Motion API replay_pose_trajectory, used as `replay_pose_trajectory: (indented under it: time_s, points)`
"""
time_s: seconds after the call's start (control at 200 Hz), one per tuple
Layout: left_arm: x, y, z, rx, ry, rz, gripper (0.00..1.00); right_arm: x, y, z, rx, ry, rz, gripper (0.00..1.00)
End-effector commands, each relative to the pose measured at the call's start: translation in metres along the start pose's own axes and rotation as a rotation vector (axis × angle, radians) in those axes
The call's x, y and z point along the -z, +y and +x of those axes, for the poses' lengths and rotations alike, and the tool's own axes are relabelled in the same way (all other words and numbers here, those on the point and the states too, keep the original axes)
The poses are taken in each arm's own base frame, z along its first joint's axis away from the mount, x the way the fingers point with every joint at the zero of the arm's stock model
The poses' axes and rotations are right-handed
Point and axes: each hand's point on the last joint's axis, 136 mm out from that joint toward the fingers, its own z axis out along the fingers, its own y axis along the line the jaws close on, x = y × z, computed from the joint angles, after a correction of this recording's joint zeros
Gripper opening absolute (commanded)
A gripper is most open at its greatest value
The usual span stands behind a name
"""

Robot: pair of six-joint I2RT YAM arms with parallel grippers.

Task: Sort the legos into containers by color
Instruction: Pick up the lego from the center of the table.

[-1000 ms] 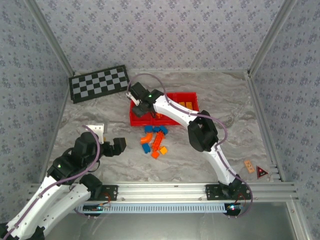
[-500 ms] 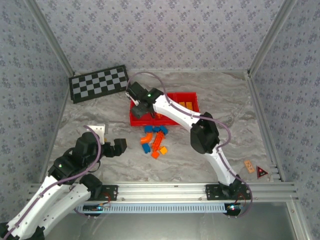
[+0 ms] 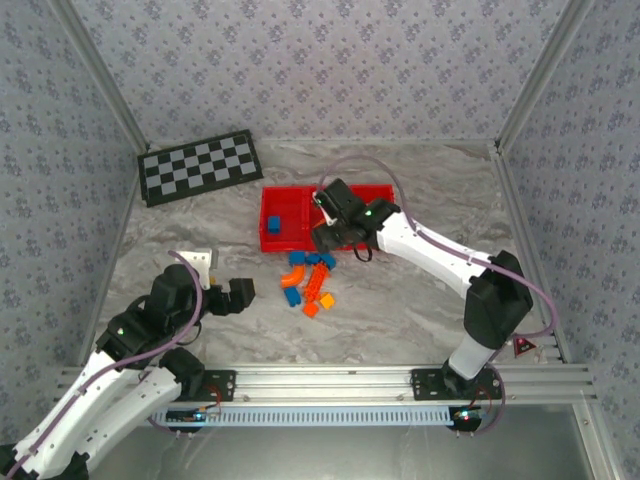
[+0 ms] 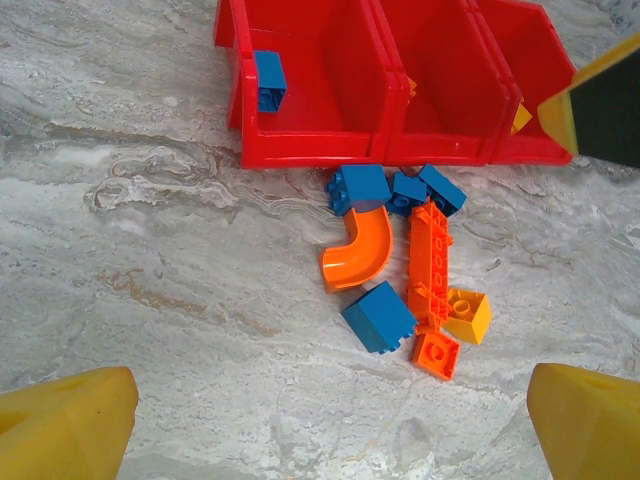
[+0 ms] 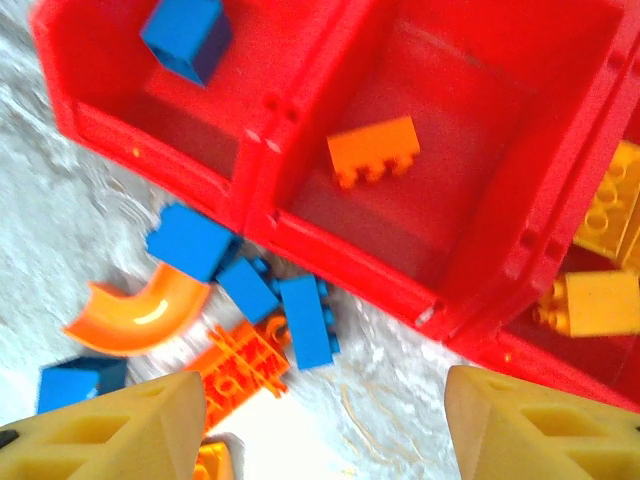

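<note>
Your left fingers (image 4: 70, 420) are spread wide and empty: blunt yellow wedges high over the desk (image 4: 150, 250), which is matte with grey-white marbling. Your right fingers (image 5: 530, 430) are also apart with nothing between them, chunky yellow tips with moulded recesses. They hover above the near wall of the tray (image 3: 268, 243), around its middle.

The tray is glossy bright red plastic, shallow, with three square compartments in a row.
- **Left compartment:** one blue brick (image 5: 185, 35), close to the left wall.
- **Middle compartment:** one red-orange brick (image 5: 375, 150), studs along one side.
- **Right compartment:** yellow-orange bricks (image 5: 600, 300), studded.

The loose legos (image 3: 310, 280) lie on the desk just in front of the tray.
- Three small blue blocks (image 4: 358, 188) sit right beside the near wall.
- The curved orange piece (image 4: 357, 250) is a smooth, shiny quarter bend.
- The long orange plate (image 4: 430, 260) is flat and narrow, with a ribbed, holed surface.
- The blue cube (image 4: 378, 317) is plain-faced and sits nearer you.
- The yellow hollow brick (image 4: 467, 315) lies against the plate's end.
- The small orange square (image 4: 435, 355) touches that yellow brick.

The checkerboard (image 3: 198, 167) is flat, black and grey, and lies skewed at the far left, well apart from the tray.
</note>
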Motion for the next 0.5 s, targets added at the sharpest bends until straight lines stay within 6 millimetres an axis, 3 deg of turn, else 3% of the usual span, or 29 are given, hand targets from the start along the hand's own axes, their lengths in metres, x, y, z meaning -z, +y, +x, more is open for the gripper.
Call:
replay_pose_trajectory:
  time_s: [0.0,0.295,0.495]
  points:
    - [-0.002,-0.004,-0.001,-0.009,-0.002,0.016,1.0,-0.012,0.0,0.015,-0.03,0.028,-0.024,0.64]
    - [-0.002,-0.004,0.0,-0.011,0.001,0.016,1.0,-0.051,0.004,0.051,-0.015,0.163,-0.048,0.6]
    - [-0.004,-0.004,0.001,-0.015,0.007,0.012,1.0,-0.069,0.007,0.054,-0.018,0.173,-0.058,0.59]
